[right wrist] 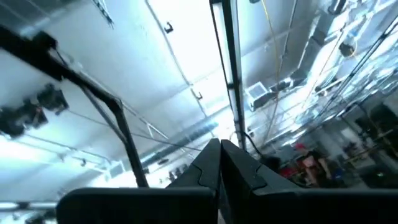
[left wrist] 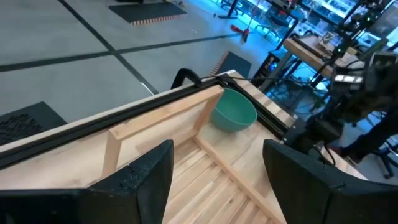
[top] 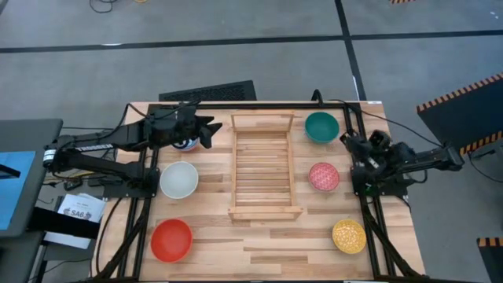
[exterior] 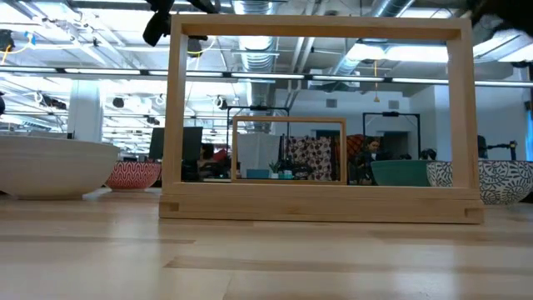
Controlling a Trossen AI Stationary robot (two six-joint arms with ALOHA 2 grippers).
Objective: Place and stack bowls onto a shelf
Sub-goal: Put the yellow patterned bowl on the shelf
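Observation:
The light-wood slatted shelf (top: 263, 167) lies lengthwise in the middle of the table. Left of it sit the white bowl (top: 179, 180) and the red bowl (top: 171, 240). The blue-patterned bowl (top: 187, 145) is mostly hidden under my left gripper (top: 214, 128). On the right stand the teal bowl (top: 321, 126), the pink speckled bowl (top: 324, 176) and the yellow bowl (top: 349, 236). My left gripper (left wrist: 217, 149) is open, above the table by the shelf's far left corner, facing the far rail (left wrist: 165, 112). My right gripper (top: 344, 139) is shut and empty, and its wrist view (right wrist: 219, 146) faces the ceiling.
Black frame tubes (top: 143, 206) run along the table's left, right and far edges. Bare wood (top: 259, 244) lies between the shelf's near rail and the table's near edge. In the low view the shelf's near rail (exterior: 321, 117) stands as an upright frame.

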